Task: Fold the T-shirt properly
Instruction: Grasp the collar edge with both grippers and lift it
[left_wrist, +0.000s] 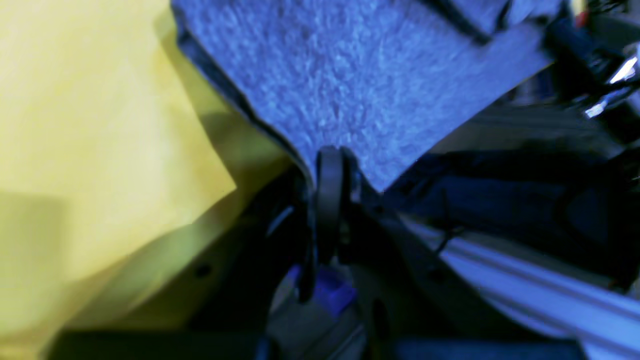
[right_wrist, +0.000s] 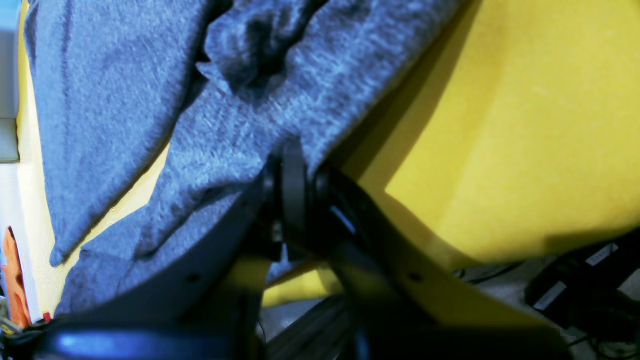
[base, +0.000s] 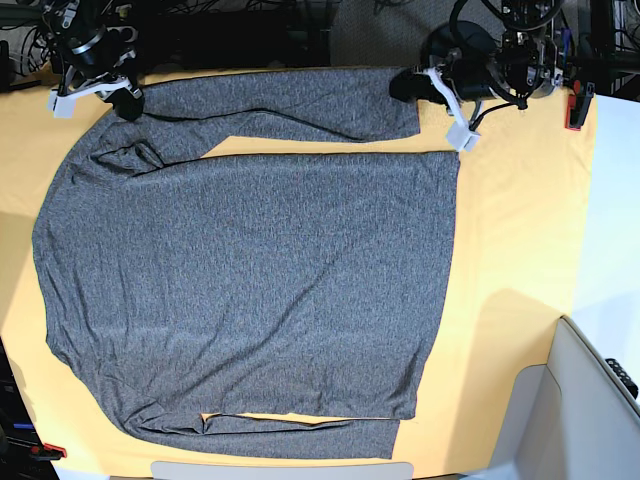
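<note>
The T-shirt, dark heathered grey with long sleeves, lies spread flat on the yellow table. Its upper sleeve is stretched sideways along the far edge. My left gripper sits at that sleeve's cuff end. In the left wrist view, the left gripper is shut on a corner of the T-shirt. My right gripper is at the shoulder on the far left. In the right wrist view, the right gripper is shut on a bunched edge of the T-shirt.
A pale bin stands at the near right corner. A red clamp holds the table's far right edge and an orange clamp the near left. Cables and dark gear lie beyond the far edge.
</note>
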